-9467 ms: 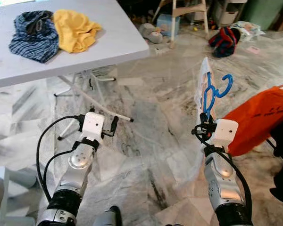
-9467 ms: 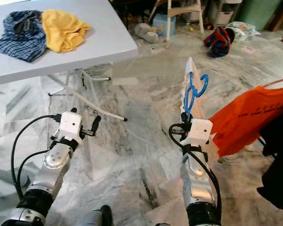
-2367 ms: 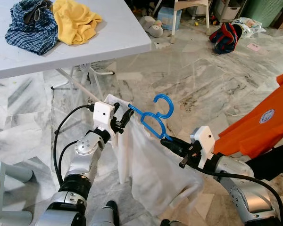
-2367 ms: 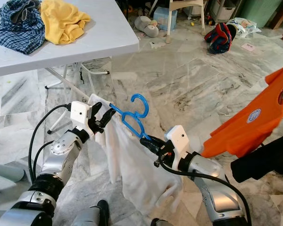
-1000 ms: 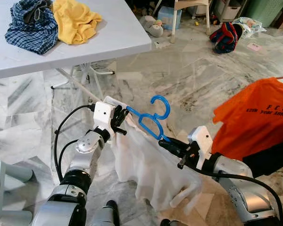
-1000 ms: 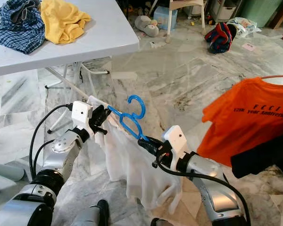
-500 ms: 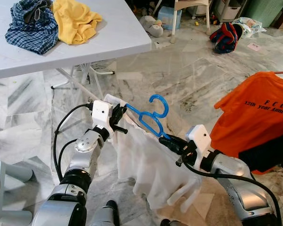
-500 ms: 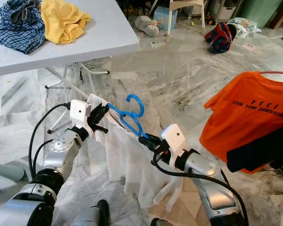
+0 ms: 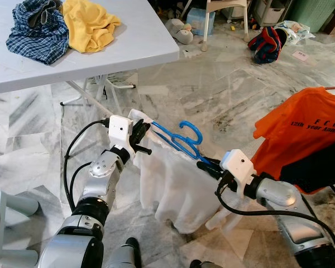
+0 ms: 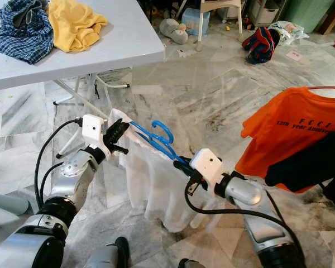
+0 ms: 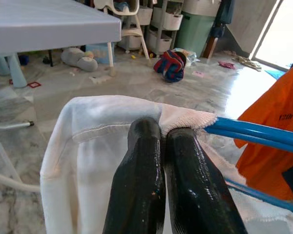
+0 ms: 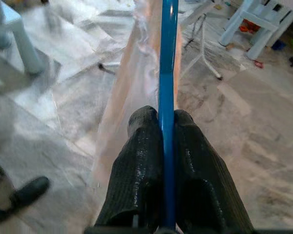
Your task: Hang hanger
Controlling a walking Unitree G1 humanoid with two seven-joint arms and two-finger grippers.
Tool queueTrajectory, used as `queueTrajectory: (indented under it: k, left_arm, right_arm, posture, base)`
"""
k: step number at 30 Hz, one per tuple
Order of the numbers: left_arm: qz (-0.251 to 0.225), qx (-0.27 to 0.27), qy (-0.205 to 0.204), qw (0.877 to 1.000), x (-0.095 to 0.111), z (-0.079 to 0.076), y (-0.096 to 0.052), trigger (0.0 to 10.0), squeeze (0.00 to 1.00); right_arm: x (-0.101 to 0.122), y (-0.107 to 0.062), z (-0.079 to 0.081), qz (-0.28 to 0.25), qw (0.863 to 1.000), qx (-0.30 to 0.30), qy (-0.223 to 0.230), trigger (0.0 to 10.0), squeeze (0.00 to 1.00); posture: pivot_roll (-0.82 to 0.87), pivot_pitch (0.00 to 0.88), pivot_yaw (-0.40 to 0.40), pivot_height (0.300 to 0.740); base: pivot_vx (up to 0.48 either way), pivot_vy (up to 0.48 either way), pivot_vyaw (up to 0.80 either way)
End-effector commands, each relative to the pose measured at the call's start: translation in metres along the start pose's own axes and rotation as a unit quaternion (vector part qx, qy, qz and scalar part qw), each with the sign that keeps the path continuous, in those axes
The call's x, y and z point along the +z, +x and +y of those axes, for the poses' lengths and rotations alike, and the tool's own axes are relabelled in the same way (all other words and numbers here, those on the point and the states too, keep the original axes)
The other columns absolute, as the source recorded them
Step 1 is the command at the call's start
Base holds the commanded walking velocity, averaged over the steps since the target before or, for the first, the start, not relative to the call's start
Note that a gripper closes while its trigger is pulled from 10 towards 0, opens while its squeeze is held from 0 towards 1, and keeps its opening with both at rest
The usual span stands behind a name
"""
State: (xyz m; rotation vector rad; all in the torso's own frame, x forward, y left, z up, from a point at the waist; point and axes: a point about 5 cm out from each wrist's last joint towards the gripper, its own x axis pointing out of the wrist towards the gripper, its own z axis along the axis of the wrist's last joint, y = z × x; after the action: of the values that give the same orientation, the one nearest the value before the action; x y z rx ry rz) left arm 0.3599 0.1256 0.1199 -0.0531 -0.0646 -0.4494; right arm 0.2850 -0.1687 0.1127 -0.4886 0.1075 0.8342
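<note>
The robot has the blue hanger (image 9: 178, 140) strung between its two arms, above the marble floor (image 9: 223, 95) in front of the white folding table (image 9: 128, 47). The right gripper (image 12: 165, 127) has its fingers pressed onto the hanger's blue bar, taking the weight at that end. The left gripper (image 11: 158, 134) pinches the hem of the white garment (image 9: 176, 190) against the other tip. That looks deliberate: with the cloth pinned there, the shoulder should not slide off while the hanger is moved. The rest of the garment droops below the bar, its lower edge well above the floor.

The hanger is held roughly upright, hook (image 9: 191, 129) pointing up (a hanging pose, I'd say). Off to the robot's right an orange T-shirt (image 9: 298, 139) already hangs beside something dark, presumably where this one is bound. Nothing is hooked yet. A blue checked garment (image 9: 36, 30) and a yellow garment (image 9: 92, 22) wait on the table.
</note>
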Motion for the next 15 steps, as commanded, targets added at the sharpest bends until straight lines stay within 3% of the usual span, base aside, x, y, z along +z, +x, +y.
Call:
queueTrajectory:
  k: [1, 8, 11, 15]
  left_arm:
    - [-0.047, 0.044, 0.013, 0.998, 0.026, 0.022, 0.001, 0.0, 0.00]
    - [-0.012, 0.005, 0.007, 1.000, 0.007, 0.002, 0.001, 0.0, 0.00]
    - [0.018, -0.043, 0.004, 0.999, -0.013, -0.025, -0.002, 0.0, 0.00]
    - [0.030, -0.069, 0.009, 0.997, -0.021, -0.036, -0.004, 0.0, 0.00]
  right_arm:
    - [-0.036, -0.017, 0.001, 0.096, 0.995, 0.002, 0.007, 10.0, 0.00]
    - [-0.037, -0.006, -0.001, 0.104, 0.994, -0.037, -0.002, 10.0, 0.00]
    - [-0.036, 0.013, 0.003, 0.110, 0.992, -0.060, -0.006, 10.0, 0.00]
    - [-0.031, 0.026, 0.004, 0.100, 0.992, -0.074, -0.007, 10.0, 0.00]
  posture:
    - [0.05, 0.194, -0.015, 0.740]
    - [0.05, 0.198, -0.017, 0.740]
    - [0.05, 0.200, -0.020, 0.740]
    - [0.06, 0.201, -0.022, 0.740]
  base:
    - [0.000, 0.000, 0.00]
    - [0.000, 0.000, 0.00]
    - [0.000, 0.000, 0.00]
    - [0.000, 0.000, 0.00]
